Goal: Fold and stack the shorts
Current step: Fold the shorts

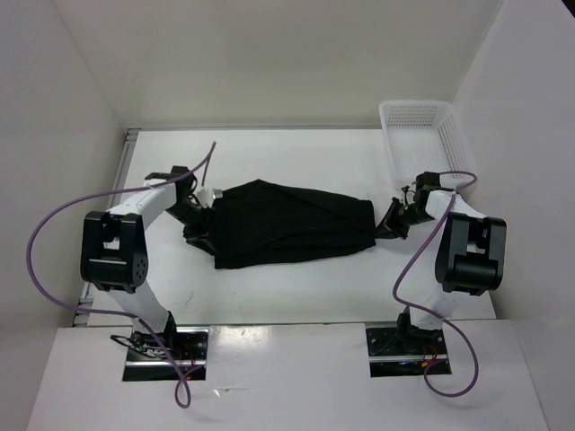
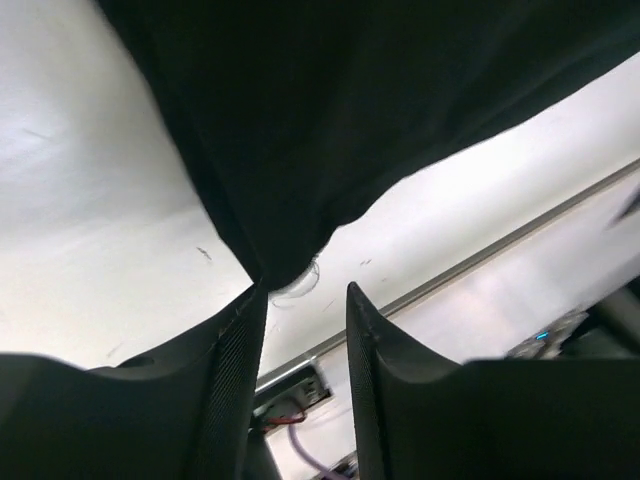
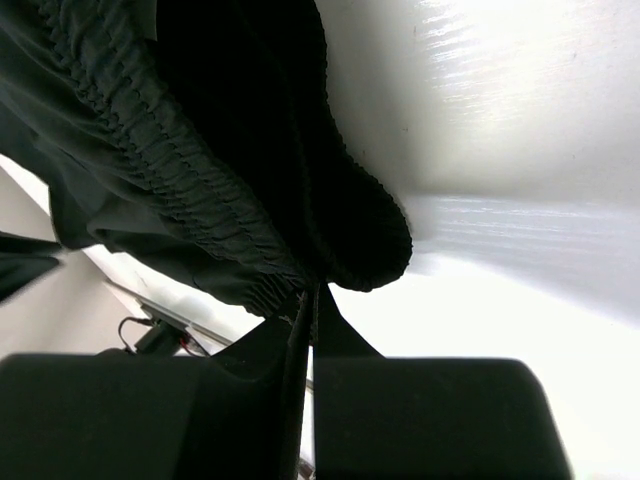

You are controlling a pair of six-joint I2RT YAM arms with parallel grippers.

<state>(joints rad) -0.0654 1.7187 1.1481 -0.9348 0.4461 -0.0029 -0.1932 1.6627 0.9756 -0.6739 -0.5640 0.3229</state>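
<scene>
You have a bare strip of table (image 1: 296,292) at 6 o'clock. The shorts (image 1: 287,223) stretch across its middle, 9 to 3. Your left gripper (image 2: 305,295) stands spread at their 9 o'clock corner. Your right gripper (image 3: 308,292) pinches their 3 o'clock waistband edge. A basket (image 1: 393,144) sits at 1 o'clock.

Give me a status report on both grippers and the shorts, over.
Left gripper open, fabric at its tips. Right gripper shut on the shorts at the waistband, cloth stretched between both grippers. White basket far right, not in the way.
</scene>
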